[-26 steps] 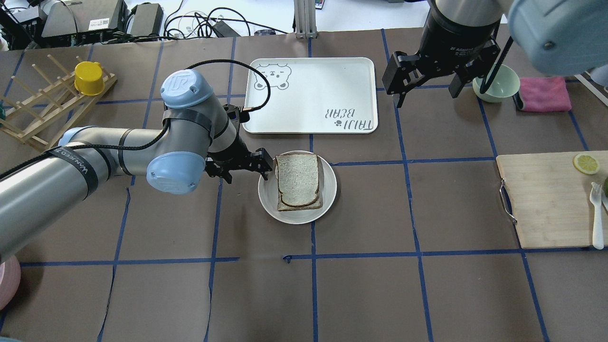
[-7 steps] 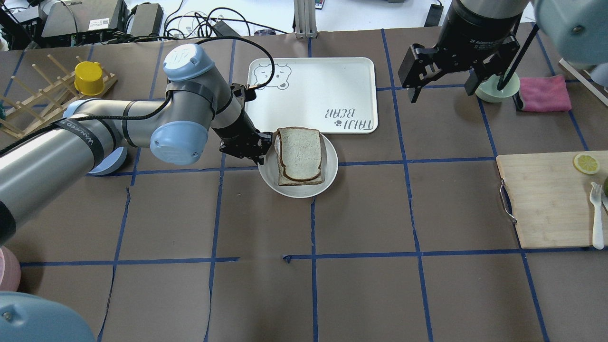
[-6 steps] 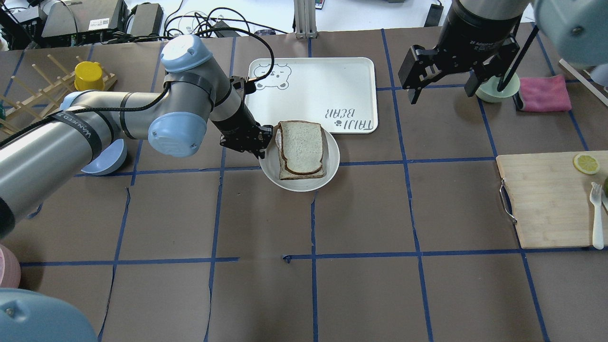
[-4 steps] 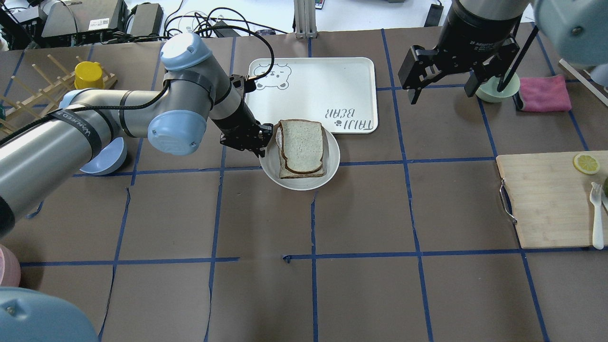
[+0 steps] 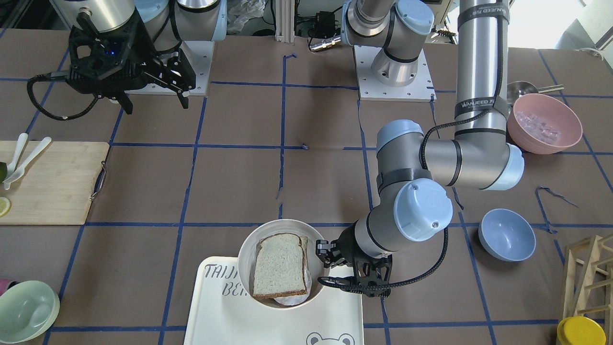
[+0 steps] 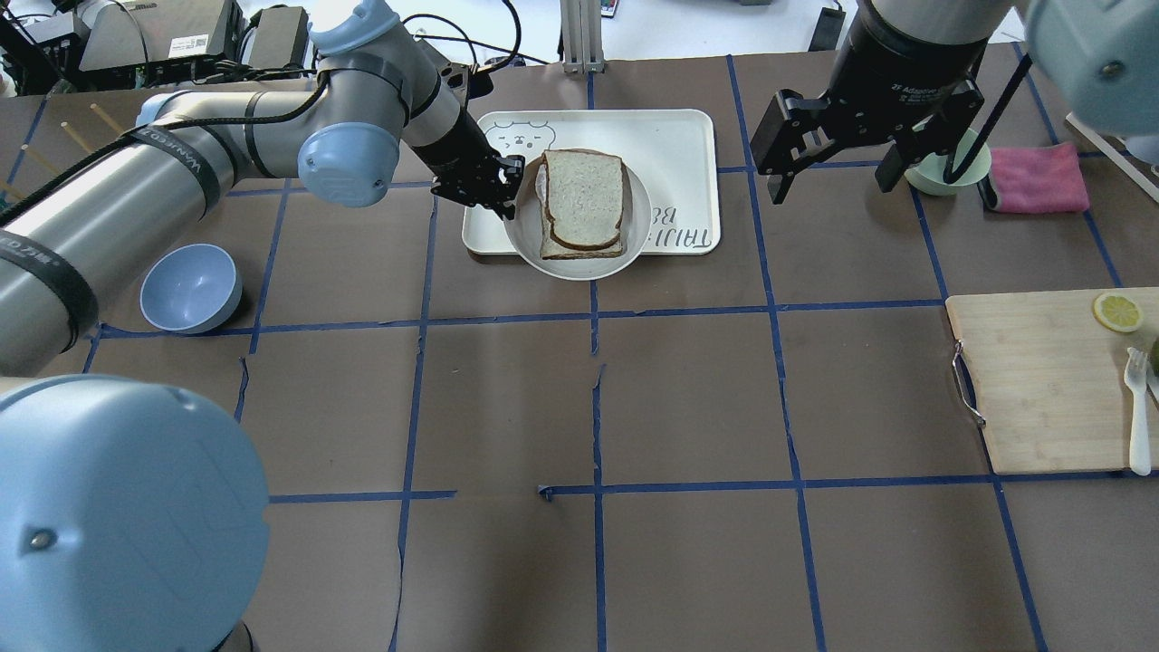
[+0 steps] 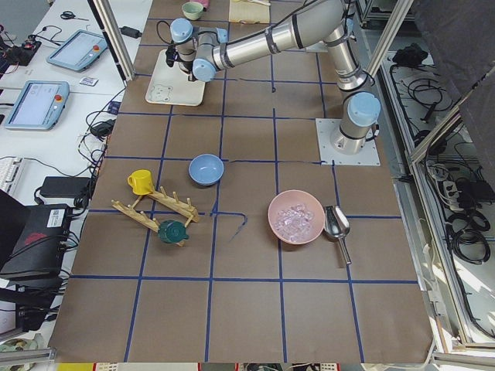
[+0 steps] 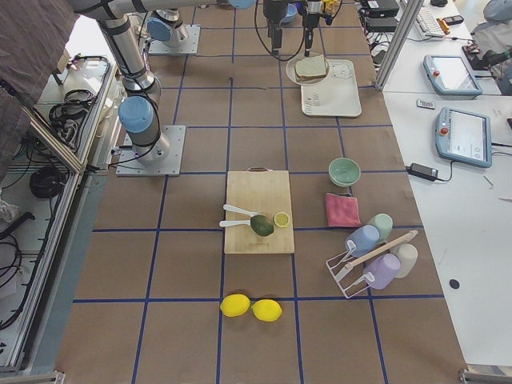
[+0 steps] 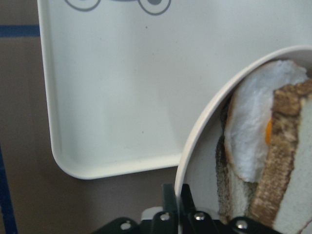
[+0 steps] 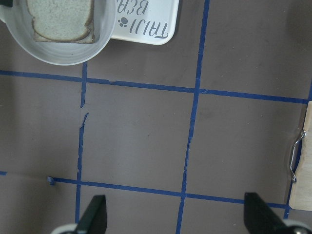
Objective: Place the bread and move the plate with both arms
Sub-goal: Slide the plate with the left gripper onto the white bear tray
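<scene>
The off-white round plate [image 6: 634, 246] carries the dark-crusted bread [image 6: 584, 186], which lies on top of a second slice with a fried egg [image 9: 253, 126] between them. My left gripper [image 6: 507, 187] is shut on the plate's left rim [image 9: 204, 126]. The plate overlaps the near-left part of the white bear tray [image 6: 675, 145]; I cannot tell whether it touches it. The front view shows the plate [image 5: 246, 249], the bread [image 5: 280, 266] and the left gripper [image 5: 322, 251]. My right gripper [image 6: 828, 186] is open and empty, high to the right of the tray; its wrist view shows the plate [image 10: 63, 56].
A blue bowl [image 6: 190, 288] sits left of the tray. A green bowl [image 6: 942, 163] and pink cloth [image 6: 1037, 178] lie at the back right. A wooden cutting board [image 6: 1041, 380] with a lemon slice and fork is at the right edge. A pink bowl [image 5: 543, 123] stands near my left base.
My left gripper has carried the plate with the bread away from me, from the brown table surface to over the tray's near-left part. The right gripper has stayed about where it was.
</scene>
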Robot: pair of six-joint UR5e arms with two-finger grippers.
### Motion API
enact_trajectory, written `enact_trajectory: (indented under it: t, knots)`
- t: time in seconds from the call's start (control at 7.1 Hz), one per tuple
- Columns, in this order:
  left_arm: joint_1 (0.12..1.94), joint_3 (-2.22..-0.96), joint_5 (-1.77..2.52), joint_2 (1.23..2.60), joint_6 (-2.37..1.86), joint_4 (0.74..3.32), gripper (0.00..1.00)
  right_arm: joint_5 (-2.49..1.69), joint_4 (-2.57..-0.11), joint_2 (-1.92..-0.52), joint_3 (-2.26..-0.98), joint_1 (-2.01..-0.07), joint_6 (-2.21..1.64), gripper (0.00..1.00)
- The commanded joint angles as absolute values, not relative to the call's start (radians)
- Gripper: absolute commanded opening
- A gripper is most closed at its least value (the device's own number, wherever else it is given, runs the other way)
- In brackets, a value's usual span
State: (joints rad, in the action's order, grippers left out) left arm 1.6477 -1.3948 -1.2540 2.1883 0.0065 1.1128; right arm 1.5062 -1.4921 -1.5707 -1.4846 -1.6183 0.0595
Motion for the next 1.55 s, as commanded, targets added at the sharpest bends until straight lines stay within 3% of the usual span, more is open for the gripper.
enact_trajectory:
  t: [0.0, 0.7, 0.99, 1.13, 1.41]
  knots:
    - [1.647, -1.329, -1.227, 2.284, 0.008, 1.103, 0.00, 1.494, -1.502, -1.568, -1.486, -1.611, 0.060, 1.00]
    - [1.649, -1.206, -1.218, 2.384, 0.002, 1.098, 0.00, 1.483, -1.509, -1.566, -1.474, -1.611, 0.038, 1.00]
    - [1.649, -1.157, -1.213, 2.408, 0.005, 1.098, 0.09, 1.486, -1.511, -1.566, -1.476, -1.612, 0.038, 1.00]
    - [1.649, -1.149, -1.213, 2.411, 0.005, 1.098, 0.99, 1.491, -1.512, -1.563, -1.476, -1.611, 0.038, 1.00]
    - [1.655, -1.149, -1.215, 2.396, -0.014, 1.104, 1.00, 1.496, -1.511, -1.565, -1.476, -1.609, 0.040, 1.00]
